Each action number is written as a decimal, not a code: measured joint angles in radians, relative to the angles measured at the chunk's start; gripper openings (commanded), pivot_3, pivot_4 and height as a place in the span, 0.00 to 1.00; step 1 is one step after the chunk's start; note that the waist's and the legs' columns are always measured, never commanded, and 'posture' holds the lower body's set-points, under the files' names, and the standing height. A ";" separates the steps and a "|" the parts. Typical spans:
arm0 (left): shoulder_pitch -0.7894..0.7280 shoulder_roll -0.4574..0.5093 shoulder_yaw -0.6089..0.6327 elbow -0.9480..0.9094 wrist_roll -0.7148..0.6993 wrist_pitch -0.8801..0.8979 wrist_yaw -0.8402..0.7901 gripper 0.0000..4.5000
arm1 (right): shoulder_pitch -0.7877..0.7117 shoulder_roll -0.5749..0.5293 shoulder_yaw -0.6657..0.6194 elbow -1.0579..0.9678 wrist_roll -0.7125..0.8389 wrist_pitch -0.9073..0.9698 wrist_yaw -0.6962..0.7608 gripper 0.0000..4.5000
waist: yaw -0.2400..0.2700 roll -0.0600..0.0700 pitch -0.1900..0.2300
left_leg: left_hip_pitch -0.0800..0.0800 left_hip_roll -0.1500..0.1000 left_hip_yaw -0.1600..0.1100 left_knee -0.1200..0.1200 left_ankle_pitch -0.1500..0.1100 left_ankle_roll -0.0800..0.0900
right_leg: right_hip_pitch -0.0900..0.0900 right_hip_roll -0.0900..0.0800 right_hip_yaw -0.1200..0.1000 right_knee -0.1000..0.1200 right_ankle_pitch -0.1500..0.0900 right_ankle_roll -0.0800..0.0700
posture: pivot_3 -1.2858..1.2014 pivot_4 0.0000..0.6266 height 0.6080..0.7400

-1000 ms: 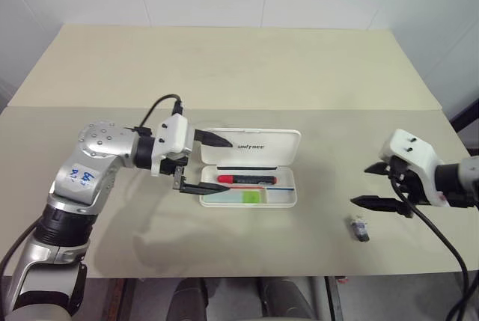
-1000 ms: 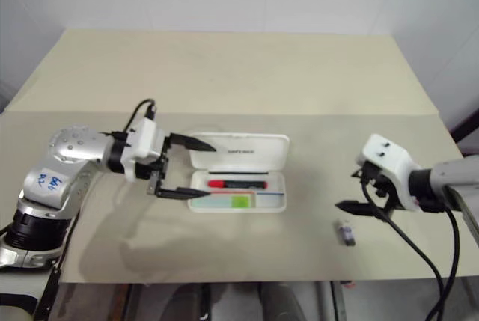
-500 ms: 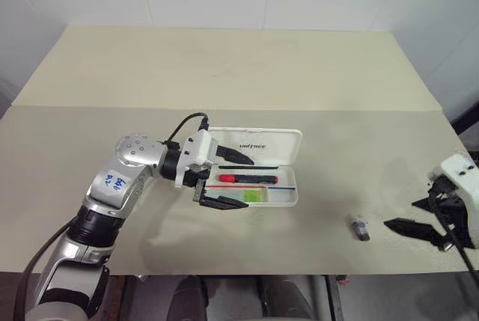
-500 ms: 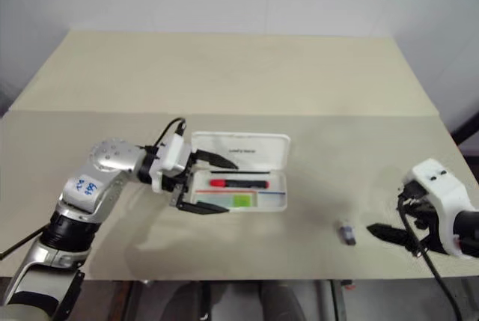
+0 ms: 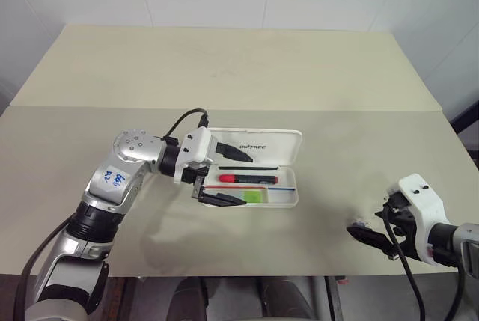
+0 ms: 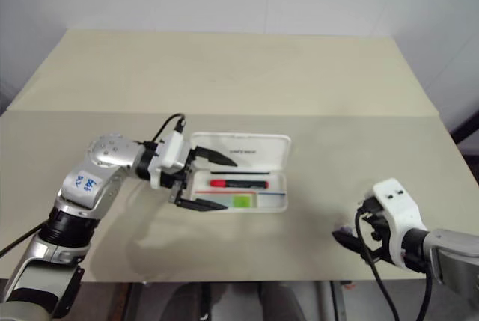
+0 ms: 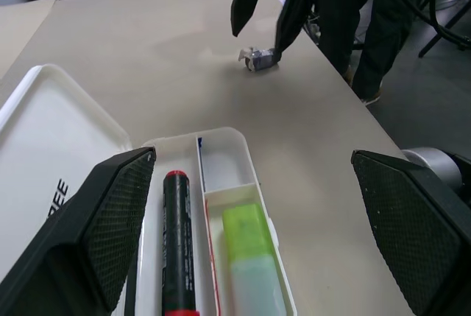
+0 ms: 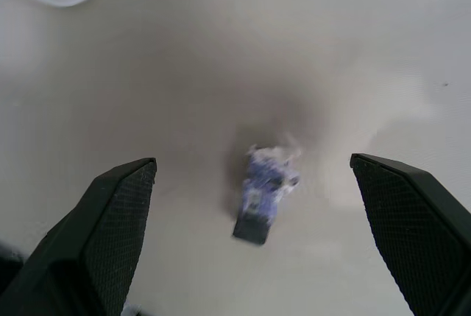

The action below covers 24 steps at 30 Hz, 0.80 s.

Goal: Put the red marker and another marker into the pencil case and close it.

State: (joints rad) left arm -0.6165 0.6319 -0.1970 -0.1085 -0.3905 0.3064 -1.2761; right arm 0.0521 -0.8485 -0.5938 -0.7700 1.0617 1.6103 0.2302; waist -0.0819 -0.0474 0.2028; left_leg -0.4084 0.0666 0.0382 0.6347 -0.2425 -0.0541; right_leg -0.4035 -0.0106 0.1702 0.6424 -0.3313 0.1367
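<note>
A small dark stubby object (image 8: pixel 263 191) at lower right is blurred and hard to identify. The white hard-plastic pencil case (image 5: pixel 254 146) lies open at centre, holding the red marker (image 5: pixel 247 179) and the mint highlighter (image 5: pixel 252 197). Left gripper (image 5: pixel 224 176) and right gripper (image 8: pixel 257 242) are both spread, empty.
</note>
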 measured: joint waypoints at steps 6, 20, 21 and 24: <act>0.006 0.018 0.017 -0.017 -0.002 0.012 0.009 1.00 | -0.005 -0.023 0.041 0.070 0.110 0.000 -0.143 0.99 | 0.001 0.000 0.000 | 0.000 0.000 0.000 -0.004 0.000 0.000 | -0.001 0.000 0.000 -0.002 0.000 0.000 | 0.52 0.24 1.00; 0.032 0.039 0.039 -0.046 -0.003 0.030 0.031 1.00 | 0.013 -0.038 0.086 0.111 0.314 -0.002 -0.349 0.31 | 0.000 0.000 0.000 | -0.001 0.000 0.000 -0.004 0.000 0.000 | -0.002 0.000 0.000 -0.002 0.000 0.000 | 0.52 0.24 1.00; 0.032 0.039 0.040 -0.046 -0.003 0.030 0.032 1.00 | 0.014 -0.038 0.092 0.112 0.330 -0.007 -0.366 0.22 | 0.000 0.000 0.000 | -0.001 0.000 0.000 -0.004 0.000 0.000 | -0.002 0.000 0.000 -0.002 0.000 0.000 | 0.52 0.24 1.00; 0.032 0.039 0.041 -0.045 -0.003 0.028 0.032 1.00 | 0.013 -0.055 0.117 0.116 0.371 -0.037 -0.415 0.07 | -0.001 0.000 0.000 | -0.001 0.000 0.000 -0.004 0.000 0.000 | -0.002 0.000 0.000 -0.002 0.000 0.000 | 0.52 0.24 1.00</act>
State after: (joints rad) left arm -0.5841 0.6713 -0.1565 -0.1540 -0.3935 0.3345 -1.2442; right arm 0.0650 -0.9036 -0.4769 -0.6538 1.4324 1.5735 -0.1847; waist -0.0831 -0.0475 0.2027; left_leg -0.4090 0.0668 0.0381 0.6304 -0.2425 -0.0539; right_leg -0.4052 -0.0105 0.1701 0.6406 -0.3317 0.1365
